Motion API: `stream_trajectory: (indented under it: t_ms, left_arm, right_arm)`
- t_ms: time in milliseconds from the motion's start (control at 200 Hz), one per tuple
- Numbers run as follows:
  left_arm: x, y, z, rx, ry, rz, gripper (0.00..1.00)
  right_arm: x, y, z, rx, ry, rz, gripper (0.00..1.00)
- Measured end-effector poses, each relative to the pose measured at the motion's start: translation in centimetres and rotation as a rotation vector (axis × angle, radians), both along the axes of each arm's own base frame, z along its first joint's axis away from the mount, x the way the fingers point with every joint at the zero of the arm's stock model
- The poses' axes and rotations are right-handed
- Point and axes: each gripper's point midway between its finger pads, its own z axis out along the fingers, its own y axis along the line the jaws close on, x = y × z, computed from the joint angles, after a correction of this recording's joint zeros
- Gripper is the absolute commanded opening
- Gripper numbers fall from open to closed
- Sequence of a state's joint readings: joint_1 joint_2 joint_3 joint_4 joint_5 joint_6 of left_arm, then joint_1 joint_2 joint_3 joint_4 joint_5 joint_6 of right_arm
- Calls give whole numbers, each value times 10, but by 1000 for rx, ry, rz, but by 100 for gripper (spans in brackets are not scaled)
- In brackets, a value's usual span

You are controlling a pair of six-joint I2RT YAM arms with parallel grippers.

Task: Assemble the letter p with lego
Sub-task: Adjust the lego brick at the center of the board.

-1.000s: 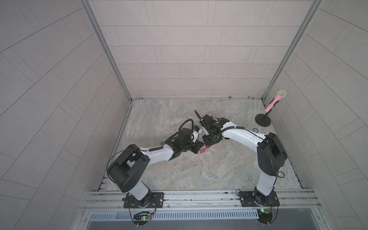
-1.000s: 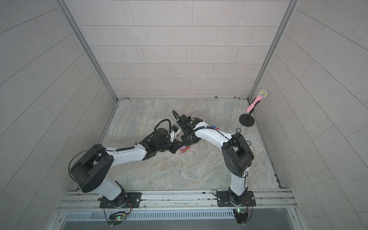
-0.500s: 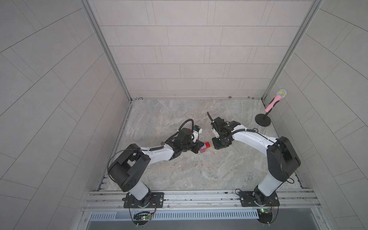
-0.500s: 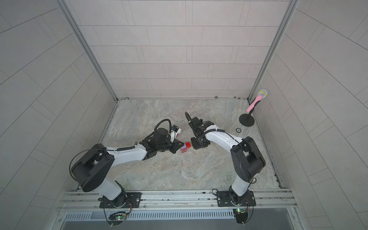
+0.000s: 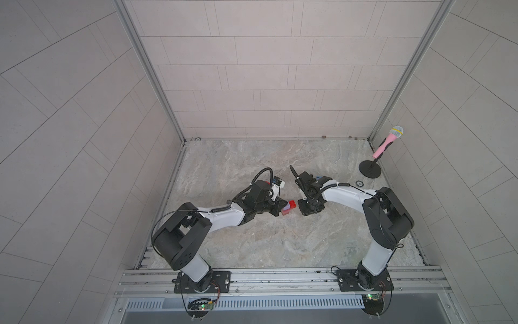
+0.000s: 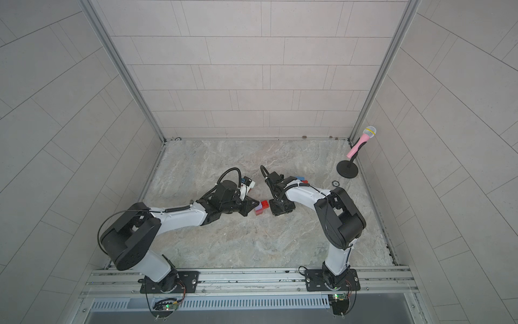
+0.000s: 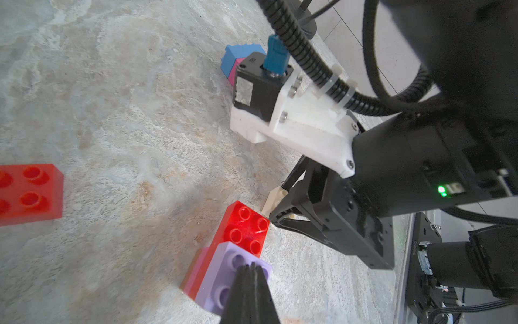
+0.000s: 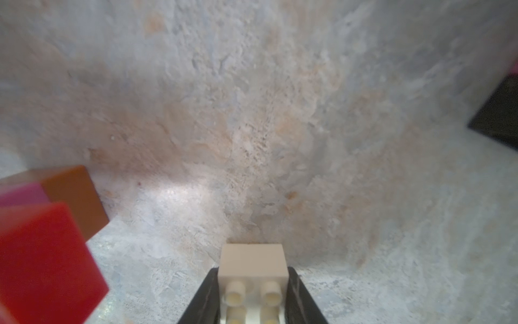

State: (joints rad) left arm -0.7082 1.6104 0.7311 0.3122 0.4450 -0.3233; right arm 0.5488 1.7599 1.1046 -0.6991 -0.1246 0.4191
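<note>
Lego brick (image 8: 252, 259), cream and studded, sits clamped in right gripper (image 8: 253, 273); left gripper (image 7: 250, 267) closed.

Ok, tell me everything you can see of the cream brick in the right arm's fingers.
The cream brick is a small studded block of smooth, matte-looking plastic. Four round studs show on the face turned toward the wrist camera. It sits between the right gripper's two black fingers, which flank both its sides. Its far end points down at the stone table; whether it touches is unclear.
</note>
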Motion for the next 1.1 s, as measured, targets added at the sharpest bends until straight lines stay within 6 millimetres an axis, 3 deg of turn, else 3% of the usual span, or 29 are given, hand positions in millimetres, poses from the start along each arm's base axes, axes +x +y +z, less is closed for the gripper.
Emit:
stream_trajectory:
  t_ms: [275,600,771,871,1101]
  left_arm:
    - [0,0,0,0,0,0,0]
    - [0,0,0,1,0,0,0]
    - [0,0,0,2,1,0,0]
    - [0,0,0,2,2,0,0]
    - [0,0,0,2,2,-1,0]
  right_arm:
    - [0,0,0,-1,0,-5,43]
    - [-1,-1,1,-2,2,-8,15]
    - [-3,-2,6,-2,4,-7,9]
    - [0,0,24,13,-20,-1,7]
    - [24,23,90,124,-138,44,5]
